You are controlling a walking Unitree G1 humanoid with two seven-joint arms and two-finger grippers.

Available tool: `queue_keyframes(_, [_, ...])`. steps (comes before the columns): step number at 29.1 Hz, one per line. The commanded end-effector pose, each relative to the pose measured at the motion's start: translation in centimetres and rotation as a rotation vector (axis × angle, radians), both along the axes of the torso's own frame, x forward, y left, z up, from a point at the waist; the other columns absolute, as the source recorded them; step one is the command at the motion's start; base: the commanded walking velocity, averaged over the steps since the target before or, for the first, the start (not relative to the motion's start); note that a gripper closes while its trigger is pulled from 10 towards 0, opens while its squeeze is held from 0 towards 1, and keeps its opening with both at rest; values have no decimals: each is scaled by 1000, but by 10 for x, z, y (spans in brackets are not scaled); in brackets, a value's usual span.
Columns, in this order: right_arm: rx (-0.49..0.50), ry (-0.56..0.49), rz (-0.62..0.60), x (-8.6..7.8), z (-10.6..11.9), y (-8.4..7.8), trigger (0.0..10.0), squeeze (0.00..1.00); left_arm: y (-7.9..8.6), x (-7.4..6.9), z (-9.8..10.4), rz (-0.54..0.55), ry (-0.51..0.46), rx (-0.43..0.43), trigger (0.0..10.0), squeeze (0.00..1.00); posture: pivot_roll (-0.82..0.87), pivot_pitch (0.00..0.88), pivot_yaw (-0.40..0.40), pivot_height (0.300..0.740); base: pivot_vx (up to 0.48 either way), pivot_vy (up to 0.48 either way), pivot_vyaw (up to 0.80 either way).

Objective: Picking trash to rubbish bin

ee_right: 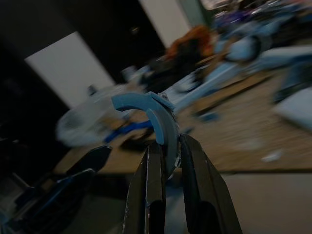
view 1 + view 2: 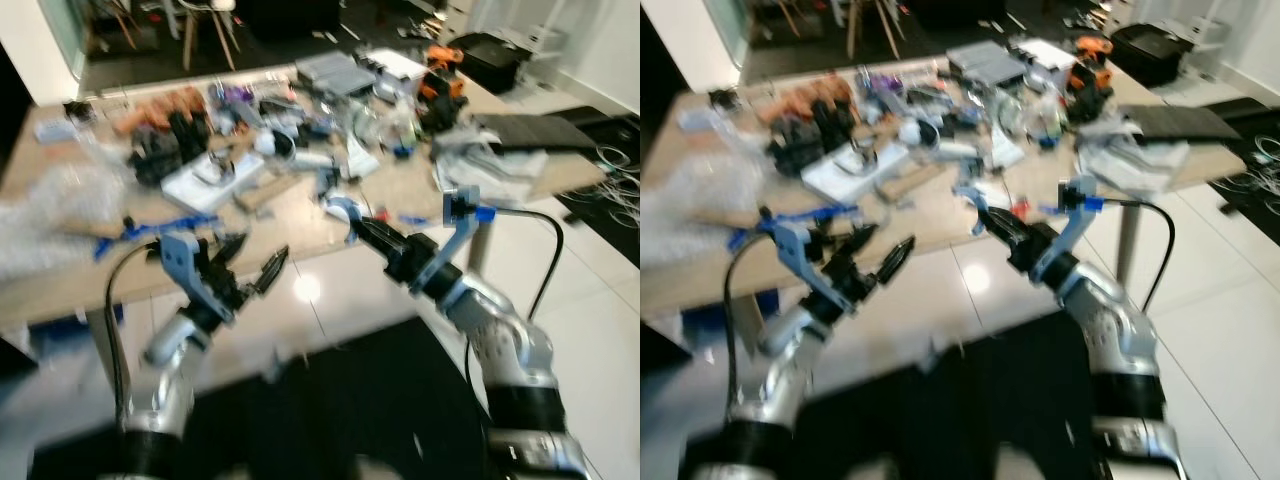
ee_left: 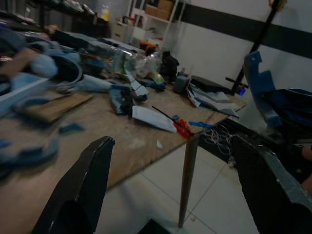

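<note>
Trash in the form of a curved light-blue scrap (image 1: 155,117) is clamped between the jaws of the right gripper (image 2: 358,228), held at the near edge of the cluttered tabletop (image 2: 300,225). The left gripper (image 2: 250,262) is held beside it above the white floor (image 2: 330,300), jaws spread apart

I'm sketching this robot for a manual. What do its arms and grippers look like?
Both arms are silver with dark bands near the base. The left gripper and the right gripper each have two long black tapering fingers. A blue bracket sits on each wrist, and a black cable loops from it back along each arm.
</note>
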State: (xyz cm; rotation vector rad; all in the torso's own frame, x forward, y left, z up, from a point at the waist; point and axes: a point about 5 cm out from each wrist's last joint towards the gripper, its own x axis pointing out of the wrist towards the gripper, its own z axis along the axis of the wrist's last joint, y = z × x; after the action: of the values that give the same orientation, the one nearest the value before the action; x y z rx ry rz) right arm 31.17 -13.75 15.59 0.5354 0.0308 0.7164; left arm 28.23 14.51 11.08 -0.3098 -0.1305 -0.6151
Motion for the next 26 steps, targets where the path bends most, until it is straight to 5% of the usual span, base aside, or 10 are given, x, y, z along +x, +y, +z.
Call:
queue_keyframes(1, [-7, 20, 16, 0, -2, 4, 10000, 0, 2, -2, -5, 5, 14, 19, 10000, 0, 14, 0, -7, 740, -307, 0, 0])
queue_keyframes(26, [-44, 22, 36, 0, -2, 6, 10000, 0, 2, -3, -3, -11, -22, 32, 10000, 0, 12, 0, -6, 740, 0, 0, -782])
